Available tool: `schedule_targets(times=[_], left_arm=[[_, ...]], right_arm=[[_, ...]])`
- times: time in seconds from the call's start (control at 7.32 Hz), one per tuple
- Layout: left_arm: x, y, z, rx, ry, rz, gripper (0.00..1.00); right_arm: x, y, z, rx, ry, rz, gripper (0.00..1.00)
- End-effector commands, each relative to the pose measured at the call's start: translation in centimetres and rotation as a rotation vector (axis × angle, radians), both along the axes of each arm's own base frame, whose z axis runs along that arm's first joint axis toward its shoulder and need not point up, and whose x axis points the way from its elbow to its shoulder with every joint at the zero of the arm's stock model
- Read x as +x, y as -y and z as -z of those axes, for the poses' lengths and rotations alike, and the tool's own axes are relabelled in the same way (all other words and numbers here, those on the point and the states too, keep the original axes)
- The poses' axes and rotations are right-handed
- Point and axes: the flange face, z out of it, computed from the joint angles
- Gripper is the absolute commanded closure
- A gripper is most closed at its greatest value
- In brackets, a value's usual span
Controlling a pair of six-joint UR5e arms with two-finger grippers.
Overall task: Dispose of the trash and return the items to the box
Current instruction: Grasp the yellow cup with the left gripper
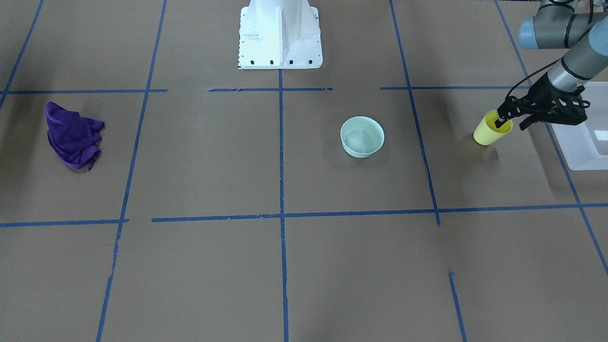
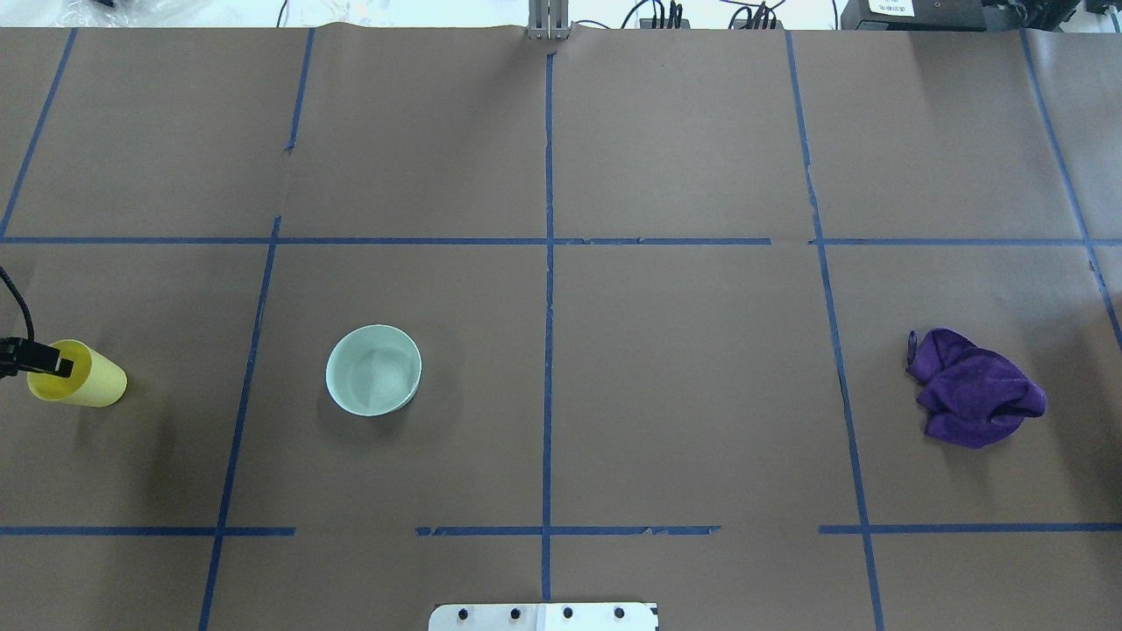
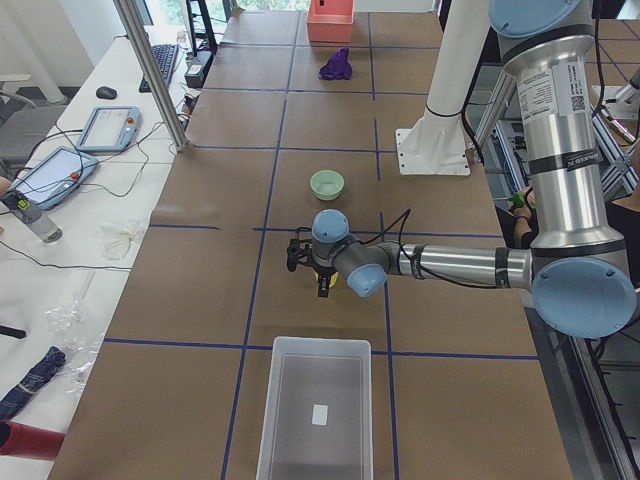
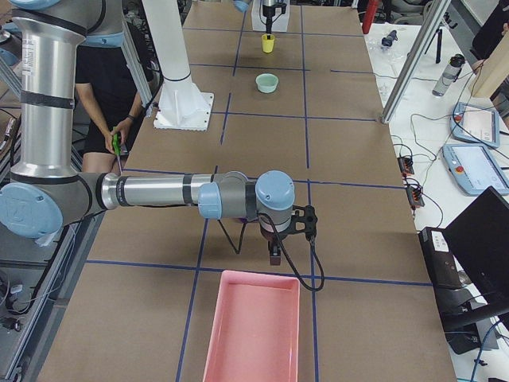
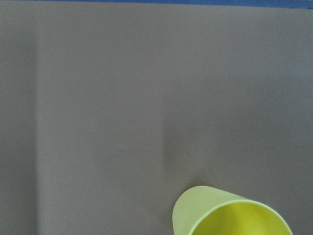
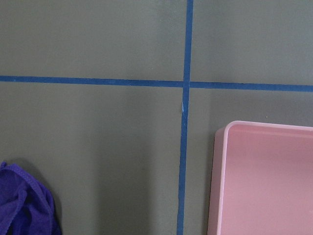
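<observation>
The left claw (image 1: 504,122) sits at the rim of the small yellow tapered plastic cup (image 1: 491,129). One black finger (image 1: 498,123) dips inside the cup's mouth, so the claw straddles the wall. It is not yet pinching the wall, and the cup rests on the brown paper-covered surface (image 1: 332,266).

The cup is far out on the left side. It lies between the pale mint-green round plastic bowl (image 1: 362,137), which stands alone well to its right, and the translucent frosted-white rectangular plastic bin (image 3: 315,410), which is near the cup at the left end.

The right claw (image 4: 274,256) hangs just beside the near edge of a pink rectangular tray (image 4: 253,326) at the right end. It is fully open. A crumpled purple cloth (image 1: 72,137) lies near that tray.
</observation>
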Motion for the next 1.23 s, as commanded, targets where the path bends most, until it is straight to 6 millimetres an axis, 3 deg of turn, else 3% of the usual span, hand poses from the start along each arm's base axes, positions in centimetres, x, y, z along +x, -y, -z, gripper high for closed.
schedule_targets(times=[0.0,0.14,0.27,0.55,0.82,1.09], left_arm=[[1.1,0.5,0.1,0.006,0.004,-0.009,0.5],[1.4,0.4,-0.2,0.002,0.006,-0.015,0.83],[1.4,0.5,-0.2,0.004,0.007,-0.015,1.0],[0.7,0.4,0.7,0.024,0.008,0.004,1.0],[-1.9,-0.2,4.1,0.061,-0.025,0.036,1.0],[-4.6,1.2,5.8,0.087,0.021,0.044,1.0]], right_arm=[[-0.1,0.0,0.5,0.008,0.014,0.002,0.0],[0.0,-0.1,0.5,0.01,0.017,0.0,0.0],[0.0,-0.1,0.5,0.01,0.017,0.0,0.0],[0.0,0.0,1.0,0.02,0.017,0.0,0.0],[0.1,0.0,1.6,0.034,0.004,-0.001,0.0],[0.0,0.8,2.8,0.049,0.014,-0.008,0.0]])
